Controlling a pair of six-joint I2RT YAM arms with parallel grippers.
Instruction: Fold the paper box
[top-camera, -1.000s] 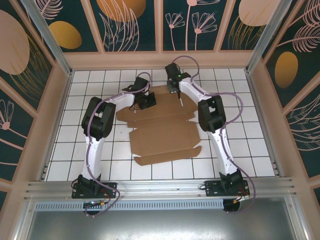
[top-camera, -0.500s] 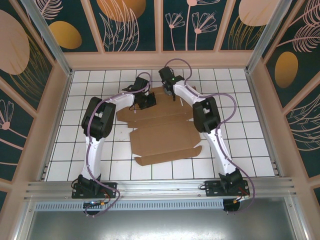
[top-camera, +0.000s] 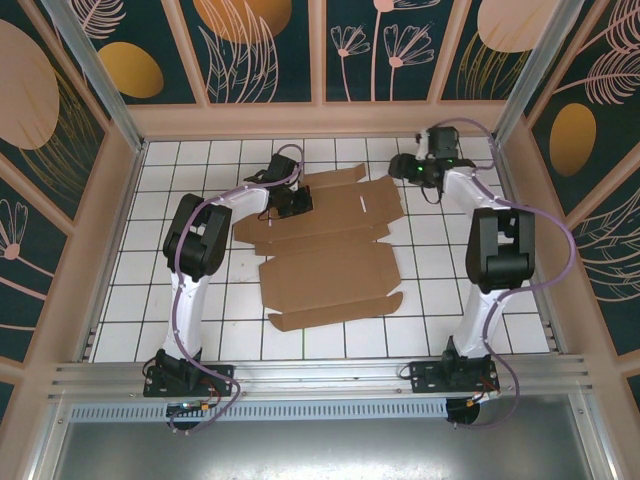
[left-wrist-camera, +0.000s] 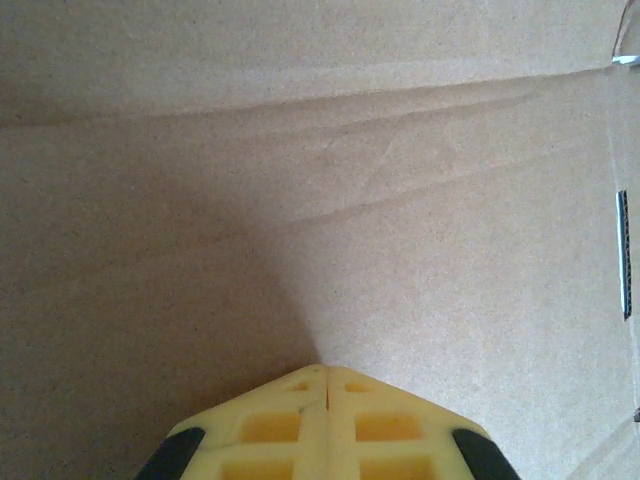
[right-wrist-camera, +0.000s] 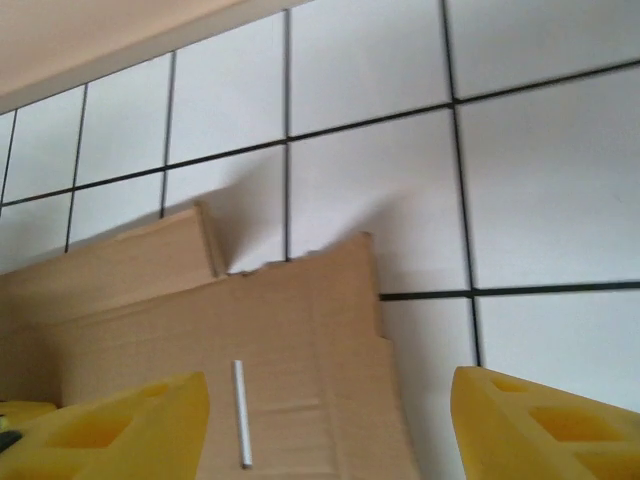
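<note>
- The paper box (top-camera: 325, 245) is lying flat and unfolded on the white tiled desk (top-camera: 200, 300), roughly between the two arms, with its flaps sticking out round the edges.
- The left end effector (top-camera: 292, 203) is sitting over the far-left part of the cardboard. In the left wrist view its yellow fingers (left-wrist-camera: 300, 420) are pressed together, and the tips look to be resting right on the brown surface.
- The right end effector (top-camera: 398, 167) is hanging off the sheet, just beside its far-right corner. Its fingers (right-wrist-camera: 130, 420) are spread wide and aren't holding anything.
- A thin pale slit (right-wrist-camera: 240, 412) is showing in the cardboard between those spread fingers.
</note>
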